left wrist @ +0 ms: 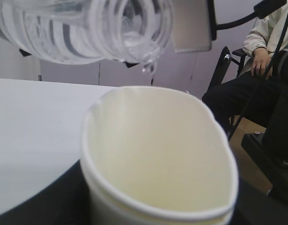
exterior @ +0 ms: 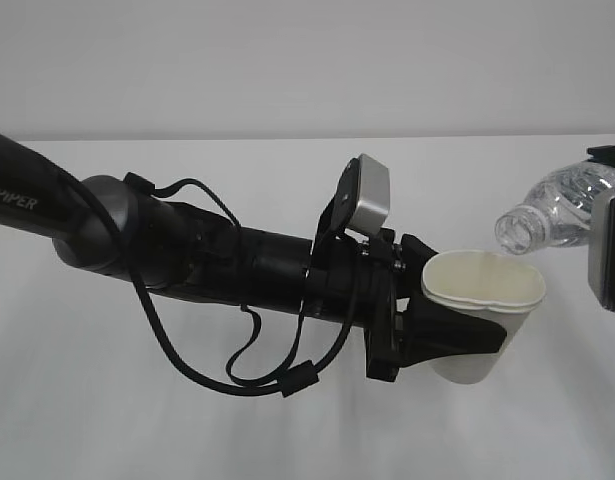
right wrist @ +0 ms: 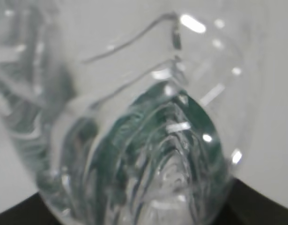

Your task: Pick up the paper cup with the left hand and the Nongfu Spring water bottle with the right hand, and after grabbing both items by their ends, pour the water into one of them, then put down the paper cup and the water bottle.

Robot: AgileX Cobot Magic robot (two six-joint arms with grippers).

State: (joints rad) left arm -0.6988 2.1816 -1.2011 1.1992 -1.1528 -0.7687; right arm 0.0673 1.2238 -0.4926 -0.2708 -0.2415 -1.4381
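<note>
We are holding both things in the air over the white table (exterior: 187, 440), and we begin with the bigger one. The Nongfu Spring water bottle (exterior: 557, 205) is tilting neck-down from the right edge of the exterior view, its open mouth just above and beside the rim of the paper cup (exterior: 482, 320). We are judging it light, thin-walled and springy, slick on its ribs, so a hold low on the body near the base should keep the neck free for pouring. The right hand (exterior: 607, 250) is showing only as a dark block at the frame edge; its jaws are standing partly apart around the bottle, which is filling the right wrist view, so we are taking that as a grip.

The cup is lighter and softer still. Its rim is already bowing into an oval, so we are reckoning that any harder squeeze could crease it or spill what lands inside. The left hand (exterior: 442, 330) is clamping the cup's side wall below the rim, jaws partly apart on it. In the left wrist view, drops are hanging at the bottle's mouth above the pale, seemingly dry inside.
</note>
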